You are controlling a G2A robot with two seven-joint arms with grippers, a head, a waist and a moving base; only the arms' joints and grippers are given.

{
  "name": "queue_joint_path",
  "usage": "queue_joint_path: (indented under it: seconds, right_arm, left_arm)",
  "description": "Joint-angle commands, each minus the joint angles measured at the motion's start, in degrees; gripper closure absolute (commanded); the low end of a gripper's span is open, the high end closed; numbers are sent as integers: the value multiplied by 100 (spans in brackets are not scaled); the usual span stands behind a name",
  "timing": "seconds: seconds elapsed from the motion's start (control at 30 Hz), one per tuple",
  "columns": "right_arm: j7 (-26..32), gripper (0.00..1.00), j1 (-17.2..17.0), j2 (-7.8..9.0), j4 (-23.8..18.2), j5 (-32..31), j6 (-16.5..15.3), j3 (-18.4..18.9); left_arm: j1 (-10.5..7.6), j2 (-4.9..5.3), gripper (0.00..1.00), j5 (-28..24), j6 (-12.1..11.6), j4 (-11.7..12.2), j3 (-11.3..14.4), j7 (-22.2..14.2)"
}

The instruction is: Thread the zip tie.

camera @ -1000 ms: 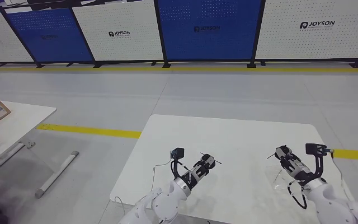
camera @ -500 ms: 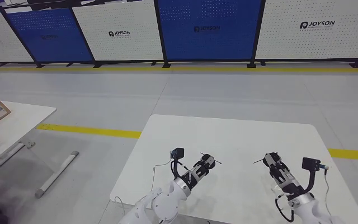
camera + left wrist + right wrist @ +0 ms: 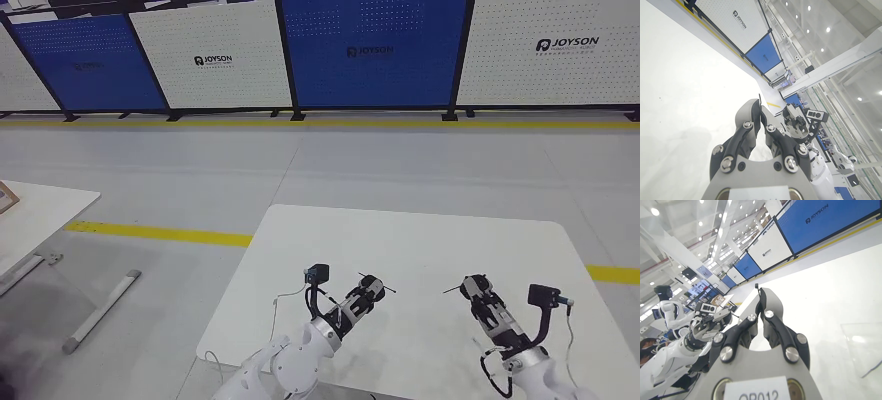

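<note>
Hovering apart over the table (image 3: 420, 230), left gripper (image 3: 372, 286) pinches a black strip (image 3: 759, 98), right gripper (image 3: 466, 288) a zip tie (image 3: 756, 286), now nearer.

Surroundings, as I am seeing them. A white table (image 3: 420, 230) is sitting on a grey floor, with several dark specks (image 3: 806, 298) showing on its top. A clear plastic sheet (image 3: 863, 344) is lying flat on the tabletop. A yellow floor line (image 3: 160, 233) is running past the table's left side. Blue panels (image 3: 375, 50) and white perforated panels (image 3: 210, 55) are standing alternately along the far side. A 2nd white table (image 3: 45, 205) is standing well apart at the left and carrying a cardboard box (image 3: 718, 300). Round ceiling lights (image 3: 700, 223) are glowing overhead.
</note>
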Motion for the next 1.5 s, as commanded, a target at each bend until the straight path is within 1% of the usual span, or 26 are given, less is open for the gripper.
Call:
queue_joint_path:
  seconds: [0.0,0.07,0.1,0.2,0.3,0.37,0.4,0.43,0.83,0.9,0.93,1.0,1.17,1.2,1.23,1.27,1.47]
  right_arm:
    - [-335,100,4,-63,88,190,-27,-145]
    - [-560,100,44,-127,158,233,1,-340]
    - [-770,100,65,-173,177,130,89,-490]
    - [-1131,100,125,-275,193,-94,360,-804]
    - [-1162,100,166,-339,185,-230,452,-1009]
    - [-1059,100,199,-367,192,-126,395,-1034]
    - [-951,100,209,-370,192,-5,324,-1002]
    - [-715,100,222,-362,198,188,188,-941]
    - [-715,100,222,-362,198,188,188,-941]
    - [-738,100,232,-376,233,176,251,-948]
    - [-773,100,248,-395,253,192,266,-980]
    - [-801,100,310,-455,370,403,148,-1109]
    - [-973,100,533,-592,684,471,-1,-1397]
    - [-1012,100,561,-613,721,437,20,-1434]
    - [-1012,100,592,-634,763,316,138,-1479]
    - [-1005,100,602,-637,767,266,182,-1487]
    - [-1005,100,602,-637,767,266,182,-1487]
  left_arm:
    - [0,0,100,0,0,0,0,0]
    - [0,0,100,0,0,0,0,0]
    - [0,0,100,0,0,0,0,0]
    - [0,0,100,0,0,0,0,0]
    - [0,0,100,0,0,0,0,0]
    - [0,0,100,0,0,0,0,0]
    - [0,0,100,0,0,0,0,0]
    - [0,0,100,0,0,0,0,0]
    - [0,0,100,0,0,0,0,0]
    - [0,0,100,0,0,0,0,0]
    - [0,0,100,0,0,0,0,0]
    - [0,0,100,0,0,0,0,0]
    - [0,0,100,0,0,0,0,0]
    - [0,0,100,0,0,0,0,0]
    - [0,0,100,0,0,0,0,0]
    - [0,0,100,0,0,0,0,0]
    - [0,0,100,0,0,0,0,0]
